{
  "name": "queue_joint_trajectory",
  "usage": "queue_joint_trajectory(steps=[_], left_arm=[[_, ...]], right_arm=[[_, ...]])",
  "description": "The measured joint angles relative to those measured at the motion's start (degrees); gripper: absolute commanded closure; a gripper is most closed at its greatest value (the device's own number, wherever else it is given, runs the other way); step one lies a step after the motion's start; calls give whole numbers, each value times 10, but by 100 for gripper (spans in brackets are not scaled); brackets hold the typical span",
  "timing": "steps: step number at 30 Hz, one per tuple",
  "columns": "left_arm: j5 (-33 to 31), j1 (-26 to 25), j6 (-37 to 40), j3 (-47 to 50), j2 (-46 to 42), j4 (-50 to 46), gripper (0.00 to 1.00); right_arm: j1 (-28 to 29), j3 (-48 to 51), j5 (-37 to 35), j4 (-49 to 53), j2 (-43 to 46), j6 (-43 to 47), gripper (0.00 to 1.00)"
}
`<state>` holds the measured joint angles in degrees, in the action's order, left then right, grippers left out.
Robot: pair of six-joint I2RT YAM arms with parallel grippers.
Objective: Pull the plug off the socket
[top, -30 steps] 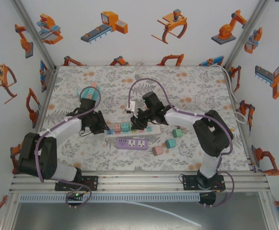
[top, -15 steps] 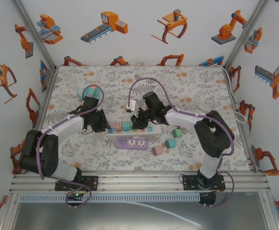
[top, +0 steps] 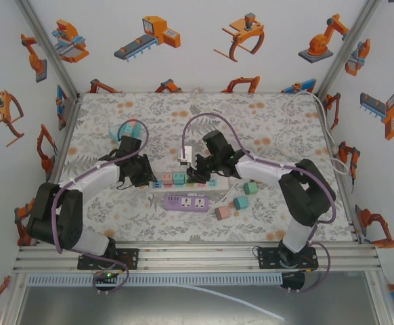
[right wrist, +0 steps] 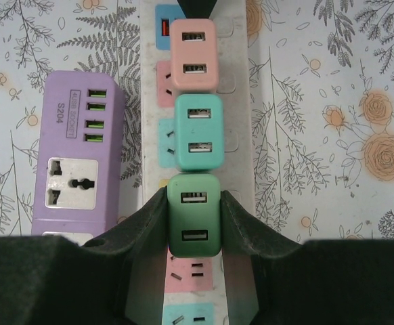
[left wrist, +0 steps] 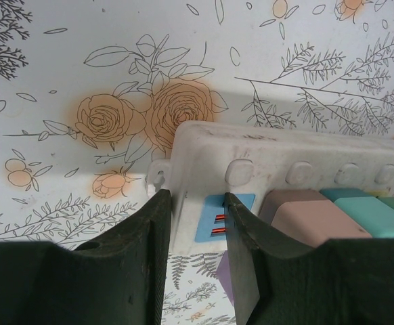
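Note:
A white power strip (top: 214, 183) lies across the middle of the table with a pink plug (right wrist: 193, 54), a teal plug (right wrist: 198, 132) and a green plug (right wrist: 193, 220) in a row on it. My right gripper (right wrist: 193, 196) is shut on the green plug, one finger on each side. I cannot tell whether its prongs are still in the socket. My left gripper (left wrist: 195, 201) is partly open at the strip's left end (left wrist: 197, 169), beside the blue switch panel (left wrist: 214, 218). In the top view the left gripper (top: 148, 179) and right gripper (top: 195, 176) face each other along the strip.
A purple power strip (top: 187, 202) lies just in front of the white one, also seen beside it (right wrist: 82, 156). Three loose plug blocks (top: 241, 202) lie to the right. More small blocks (top: 126, 128) sit at the back left. A white cable (top: 319, 115) runs along the right wall.
Both arms have shifted slightly, the right elbow drifting right and the left wrist edging toward the strip. Both gripper openings stay the same.

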<state>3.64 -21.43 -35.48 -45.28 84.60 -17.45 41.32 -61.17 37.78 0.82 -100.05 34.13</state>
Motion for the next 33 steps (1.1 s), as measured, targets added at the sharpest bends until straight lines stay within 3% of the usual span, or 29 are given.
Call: queue_joint_trajectory(steps=[11,17,25,33], left_arm=[[-19,-7,-2,-7,-6,-14,58],[-44,-7,1,-12,-33,-80,54],[-23,-7,38,-42,-160,-131,46],[148,-32,136,-42,-306,-64,40]], right_arm=[[0,-12,5,16,13,-21,80],[-9,-8,1,-7,75,-105,81],[-31,24,-78,-27,174,-350,84],[-114,105,-134,1,263,-622,85]])
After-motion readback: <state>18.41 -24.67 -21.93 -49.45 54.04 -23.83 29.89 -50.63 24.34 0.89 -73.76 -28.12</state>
